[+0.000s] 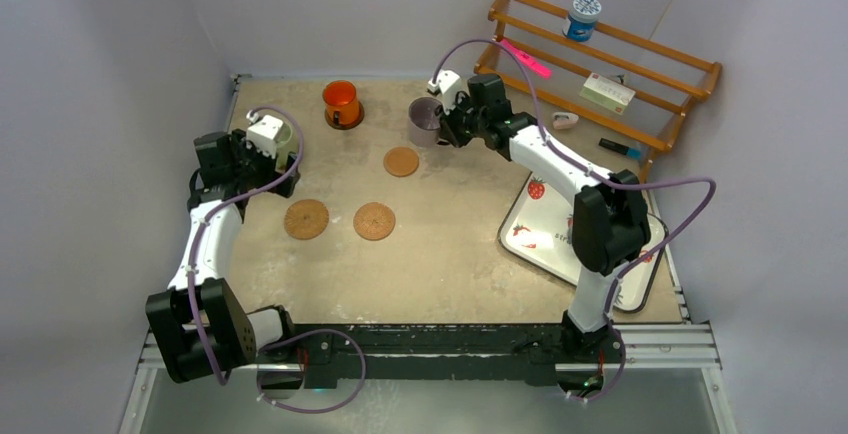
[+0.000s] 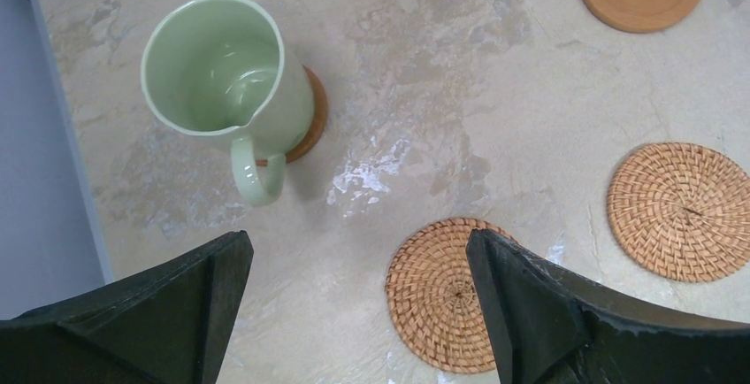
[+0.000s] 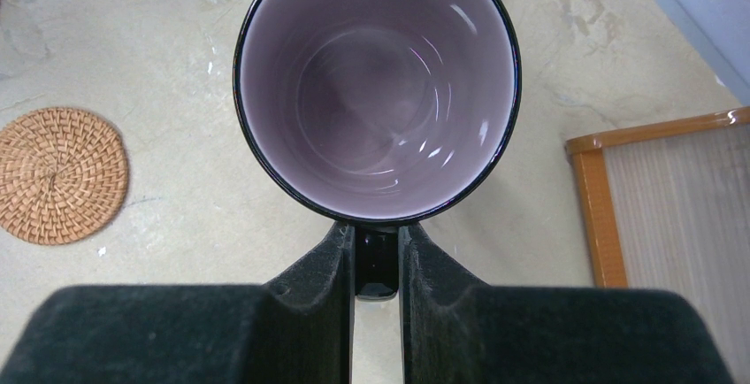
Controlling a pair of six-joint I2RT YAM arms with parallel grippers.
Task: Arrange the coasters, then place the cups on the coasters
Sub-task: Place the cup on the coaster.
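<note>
the pale green mug (image 2: 221, 74) is plain. the orange mug (image 1: 340, 102) is opaque. the purple-grey mug (image 3: 378, 92) shows a lilac inside and a black rim. a woven coaster (image 2: 681, 210) has tan spirals. the tray (image 1: 545, 224) is white with red strawberries.

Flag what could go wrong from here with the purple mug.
1. The right gripper pinches the purple mug only by its handle, so the mug may swing or tilt when lowered.
2. The free wooden coaster looks hardly wider than the mug; an off-centre landing seems possible.
3. The green mug sits off-centre on its coaster, near the open left gripper; a move could clip it.
</note>
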